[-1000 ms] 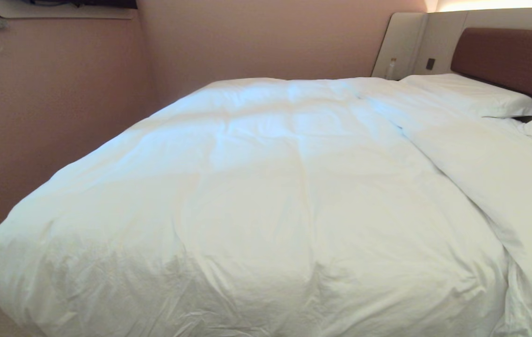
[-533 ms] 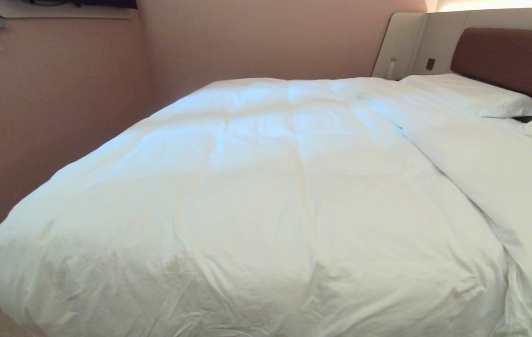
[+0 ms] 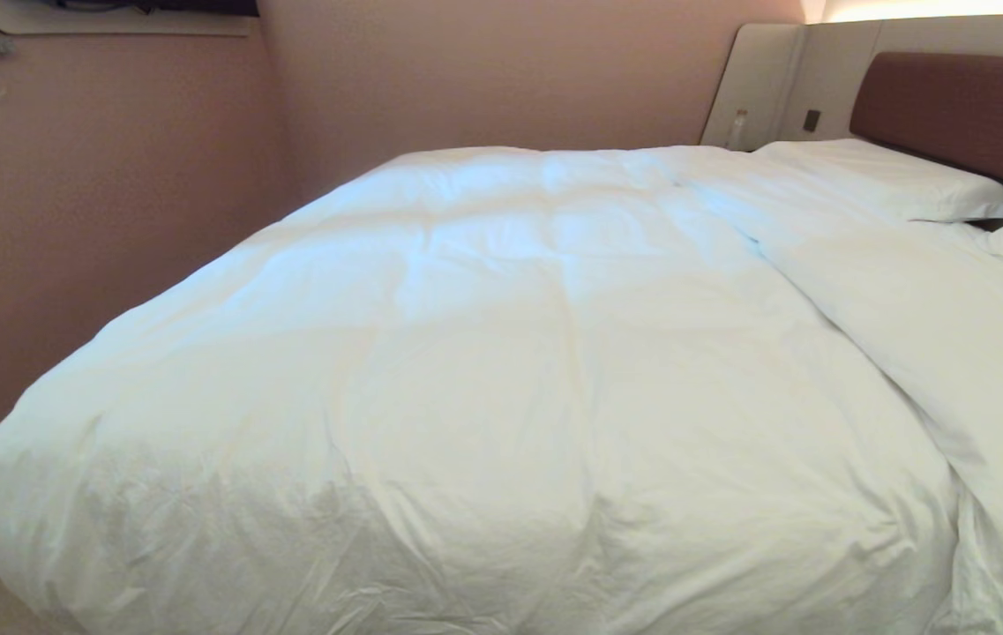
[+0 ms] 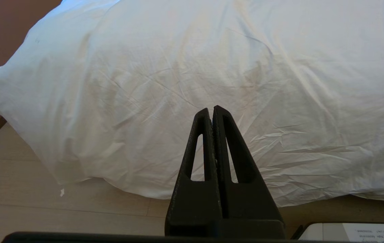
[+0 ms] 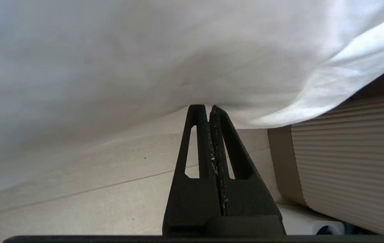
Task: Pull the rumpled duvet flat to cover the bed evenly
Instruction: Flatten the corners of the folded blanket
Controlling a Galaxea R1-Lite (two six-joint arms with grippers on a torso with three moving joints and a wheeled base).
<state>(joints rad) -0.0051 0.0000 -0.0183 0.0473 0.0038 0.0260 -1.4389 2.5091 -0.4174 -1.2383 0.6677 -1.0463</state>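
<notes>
head: duvet (image 3: 501, 370) only; wrists: both end effectors (image 4: 212, 111) (image 5: 205, 109) closed, empty.

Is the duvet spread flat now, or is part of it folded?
Mostly spread: the duvet covers the bed to its foot, but near the pillow a folded ridge remains.

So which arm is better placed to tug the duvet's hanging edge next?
Probably the right. The right end effector is shut, with its tips up against the duvet's hanging edge beside the bed base. The left end effector is shut too, held back over the floor.
</notes>
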